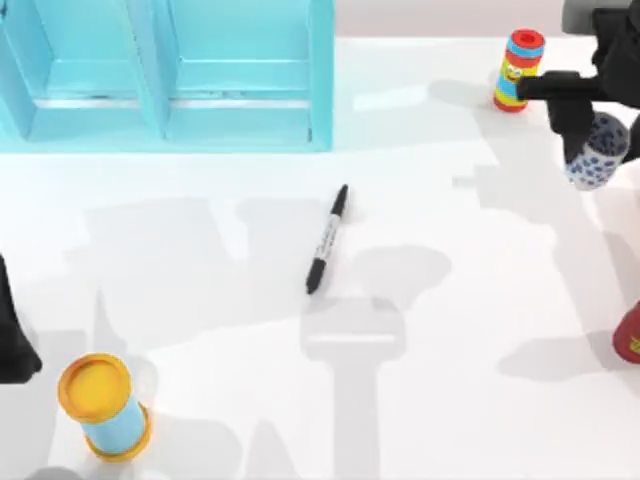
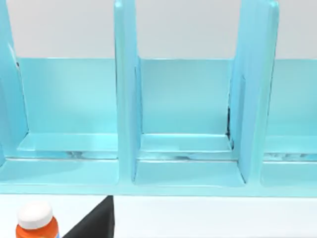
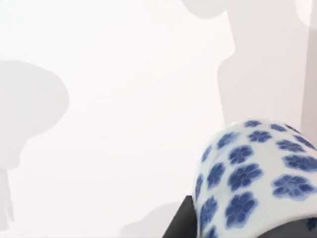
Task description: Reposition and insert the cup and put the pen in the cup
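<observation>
The cup (image 1: 600, 152), white with blue flowers, hangs tilted at the table's far right, with my right gripper (image 1: 583, 130) shut on it from above. Seen close in the right wrist view, the cup (image 3: 257, 173) has a dark finger (image 3: 181, 223) against its side and bare white table behind it. The pen (image 1: 327, 240), a slim black marker with a white label, lies flat near the middle of the table, running from upper right to lower left. My left gripper (image 1: 12, 345) is parked at the left edge, far from both.
A light-blue shelf unit (image 1: 170, 75) with upright dividers (image 2: 126, 99) fills the back left. A yellow-lidded blue cylinder (image 1: 105, 405) stands front left, a striped cylinder (image 1: 518, 70) back right, a red object (image 1: 630, 335) at the right edge. An orange, white-capped bottle (image 2: 34, 220) stands before the shelf.
</observation>
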Controlling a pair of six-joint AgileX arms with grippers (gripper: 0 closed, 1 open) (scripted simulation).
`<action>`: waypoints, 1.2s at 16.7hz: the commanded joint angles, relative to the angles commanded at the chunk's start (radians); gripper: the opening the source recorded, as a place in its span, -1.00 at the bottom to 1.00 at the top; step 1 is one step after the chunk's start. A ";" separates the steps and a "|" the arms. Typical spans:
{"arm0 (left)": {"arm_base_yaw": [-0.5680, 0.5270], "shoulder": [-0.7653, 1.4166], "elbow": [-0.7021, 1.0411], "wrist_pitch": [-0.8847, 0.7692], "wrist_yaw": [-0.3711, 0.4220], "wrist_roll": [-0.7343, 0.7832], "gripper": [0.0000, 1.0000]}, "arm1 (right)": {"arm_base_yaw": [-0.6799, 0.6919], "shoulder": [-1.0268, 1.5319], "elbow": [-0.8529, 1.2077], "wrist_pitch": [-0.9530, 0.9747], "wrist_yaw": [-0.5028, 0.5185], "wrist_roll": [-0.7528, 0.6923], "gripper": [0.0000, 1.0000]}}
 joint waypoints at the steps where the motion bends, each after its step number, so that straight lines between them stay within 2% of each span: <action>1: 0.000 0.000 0.000 0.000 0.000 0.000 1.00 | 0.031 0.037 0.008 0.013 -0.003 0.039 -1.00; 6: 0.000 0.000 0.000 0.000 0.000 0.000 1.00 | 0.122 0.162 0.011 0.037 -0.025 0.107 -1.00; 11: 0.000 0.000 0.000 0.000 0.000 0.000 1.00 | 0.119 0.165 0.006 0.040 -0.026 0.108 -1.00; 17: 0.000 0.000 0.000 0.000 0.000 0.000 1.00 | 0.125 0.189 -0.115 0.190 -0.025 0.109 -1.00; 20: 0.000 0.000 0.000 0.000 0.000 0.000 1.00 | 0.125 0.190 -0.126 0.201 -0.025 0.110 -1.00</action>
